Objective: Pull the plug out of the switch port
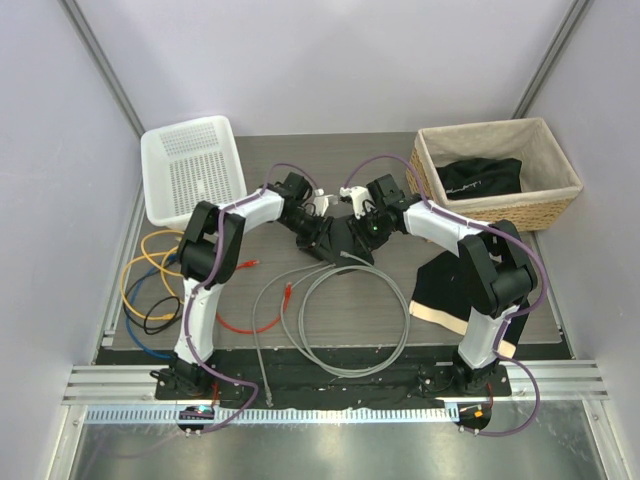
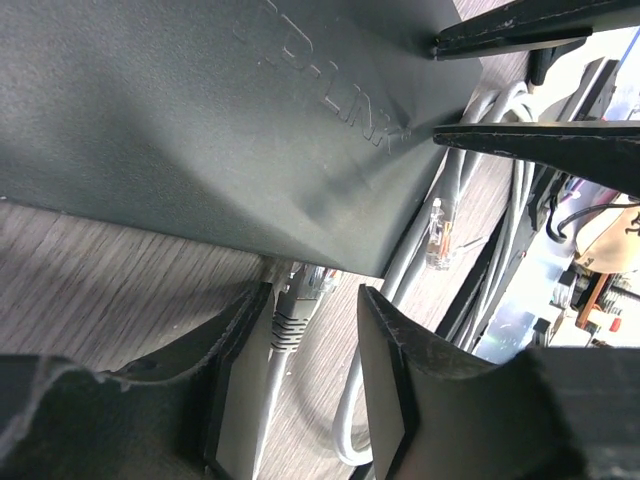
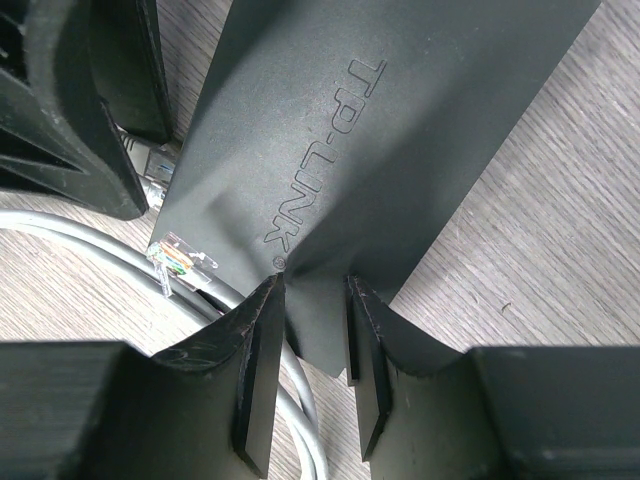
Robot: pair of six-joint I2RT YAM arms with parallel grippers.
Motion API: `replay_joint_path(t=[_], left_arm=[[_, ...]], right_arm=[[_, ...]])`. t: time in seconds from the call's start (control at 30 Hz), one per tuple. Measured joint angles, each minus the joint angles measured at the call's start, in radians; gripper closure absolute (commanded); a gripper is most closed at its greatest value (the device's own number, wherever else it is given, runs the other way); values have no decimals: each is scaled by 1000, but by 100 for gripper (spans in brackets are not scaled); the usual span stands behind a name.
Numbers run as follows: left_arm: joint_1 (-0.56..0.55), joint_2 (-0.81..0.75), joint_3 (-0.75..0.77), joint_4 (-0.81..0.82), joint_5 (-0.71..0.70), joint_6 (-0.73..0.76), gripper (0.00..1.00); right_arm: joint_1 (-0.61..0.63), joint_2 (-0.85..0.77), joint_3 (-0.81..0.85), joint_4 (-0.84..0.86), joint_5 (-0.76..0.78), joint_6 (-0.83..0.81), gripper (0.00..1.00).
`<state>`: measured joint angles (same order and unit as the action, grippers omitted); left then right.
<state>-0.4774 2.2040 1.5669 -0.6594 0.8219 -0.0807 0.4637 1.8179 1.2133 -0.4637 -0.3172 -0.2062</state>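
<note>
Right pincer on switch (cloth in basket)

Count: 2 arms (left arm, right arm), 1 switch, 2 baskets (white plastic basket, wicker basket), 2 cloths (black cloth, black-and-cream cloth). Cables: 1 yellow cable, 1 blue cable, 1 black cable, 1 red cable, plus gray cable loops, number unclear. Plugs seen close up: 2, gray-booted plug and bare clear plug.
</note>
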Motion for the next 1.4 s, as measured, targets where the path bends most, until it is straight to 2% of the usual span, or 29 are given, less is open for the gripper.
replay_joint_path(t=[0.5,0.8,1.4], left_arm=[[-1,52,83,-75,1,12,59],[-1,63,101,-98,-4,52,65],[2,81,137,-133,-25,75,67]], right_arm=[[0,0,0,0,0,0,62],[0,2,5,-4,0,0,62],[0,4,6,-5,0,0,62]])
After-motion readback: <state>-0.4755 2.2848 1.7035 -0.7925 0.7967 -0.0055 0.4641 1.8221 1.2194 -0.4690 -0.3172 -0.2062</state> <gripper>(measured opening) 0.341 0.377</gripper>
